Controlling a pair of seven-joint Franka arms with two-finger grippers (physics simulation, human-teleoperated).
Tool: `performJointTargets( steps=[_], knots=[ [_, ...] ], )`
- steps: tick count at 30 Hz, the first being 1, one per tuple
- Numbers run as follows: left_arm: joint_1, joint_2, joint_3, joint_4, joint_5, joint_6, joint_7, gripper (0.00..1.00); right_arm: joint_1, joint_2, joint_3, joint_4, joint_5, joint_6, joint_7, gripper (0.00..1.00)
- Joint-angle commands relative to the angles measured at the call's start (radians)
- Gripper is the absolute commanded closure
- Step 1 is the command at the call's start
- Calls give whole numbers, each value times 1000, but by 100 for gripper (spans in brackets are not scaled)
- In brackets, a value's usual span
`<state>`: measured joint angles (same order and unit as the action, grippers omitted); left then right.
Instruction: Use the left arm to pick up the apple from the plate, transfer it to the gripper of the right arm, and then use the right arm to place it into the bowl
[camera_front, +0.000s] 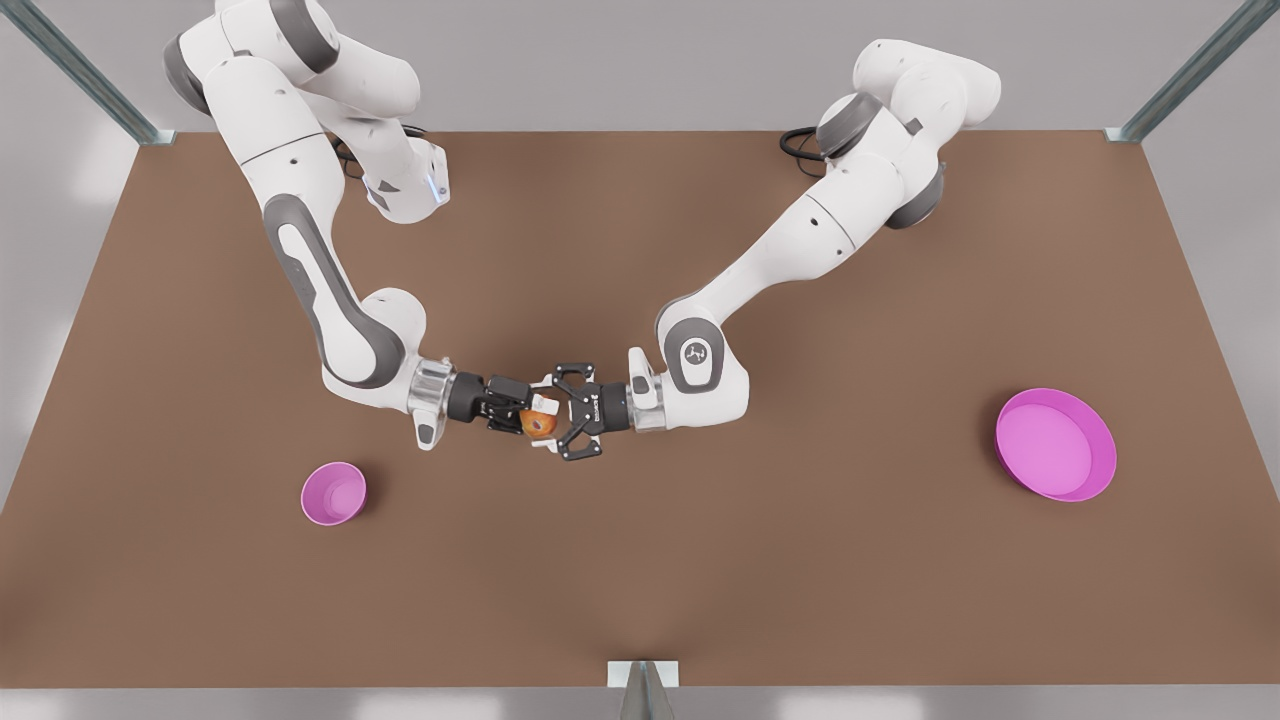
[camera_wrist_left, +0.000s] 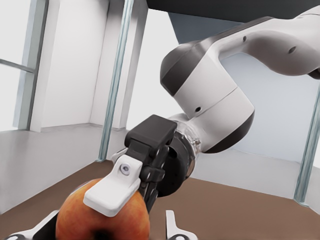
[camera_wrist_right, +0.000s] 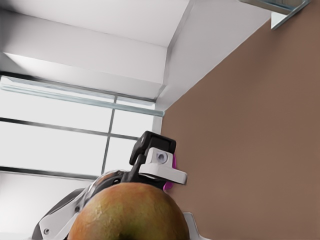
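The red-orange apple (camera_front: 540, 422) hangs above the middle of the table between two grippers that meet head-on. My right gripper (camera_front: 524, 411), on the silver-cuffed arm from the front view's left, is shut on the apple; its white pad (camera_wrist_left: 111, 194) presses the fruit (camera_wrist_left: 102, 220). My left gripper (camera_front: 545, 412) comes from the front view's right and stands open, its fingers spread around the apple with a gap on one side. In the right wrist view the apple (camera_wrist_right: 129, 212) sits between my own fingers, with a left finger (camera_wrist_right: 161, 170) beyond it.
The small pink bowl (camera_front: 333, 493) stands near the table's front on the front view's left. On the front view's right lies the wide pink plate (camera_front: 1100, 470), with nothing on it. Metal frame posts (camera_front: 643, 690) stand at the table's edges.
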<state>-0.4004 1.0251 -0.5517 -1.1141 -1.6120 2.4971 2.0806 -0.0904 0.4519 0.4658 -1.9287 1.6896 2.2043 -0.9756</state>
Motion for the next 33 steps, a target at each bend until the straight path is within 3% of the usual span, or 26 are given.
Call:
performJointTargets(
  steps=[1,7,9,15,16,18,19,21,23,25,29,30,31,32,33],
  knots=[
    [0,-2,1,0,0,-1,-7,0,-3,-2,0,0,-4,-3,-20,35],
    [34,-10,1,-35,15,-11,-5,0,-19,-5,0,-7,-13,-17,-28,35],
    [84,-20,-45,-101,18,-12,24,0,-25,-5,0,-9,-15,-18,-28,35],
    [454,-149,-260,-477,76,-37,92,0,-150,10,-10,-6,-202,-175,-14,35],
    [488,-148,-255,-483,189,-59,-5,0,-166,16,-15,-3,-220,-210,-12,35],
    [642,-148,-205,-458,819,-260,-452,0,-215,31,-15,11,-271,-258,-15,35],
    [715,-148,-200,-380,1154,-436,-684,0,-238,47,-16,22,-303,-285,-15,35],
    [730,-175,-205,-155,1616,-746,-938,0,-307,99,-16,66,-395,-367,-20,35],
    [762,-301,-198,-148,1885,-848,-1151,0,-371,163,-16,129,-488,-454,-23,35],
    [798,-424,-185,-147,2012,-1032,-1327,0,-428,257,-26,229,-561,-551,-21,35],
    [804,-562,-152,-121,2022,-1081,-1883,0,-428,340,-113,356,-602,-683,-15,34],
    [685,-626,51,-122,1922,-1061,-1895,0,-428,344,-124,370,-602,-687,-14,34],
    [462,-701,422,-138,1668,-1012,-1895,0,-428,361,-131,401,-604,-710,-6,34],
    [350,-779,576,-228,1591,-948,-1903,0,-430,393,-141,458,-650,-730,6,34],
    [314,-893,598,-383,1589,-801,-2070,0,-430,407,-156,476,-662,-752,9,33]
  ],
)
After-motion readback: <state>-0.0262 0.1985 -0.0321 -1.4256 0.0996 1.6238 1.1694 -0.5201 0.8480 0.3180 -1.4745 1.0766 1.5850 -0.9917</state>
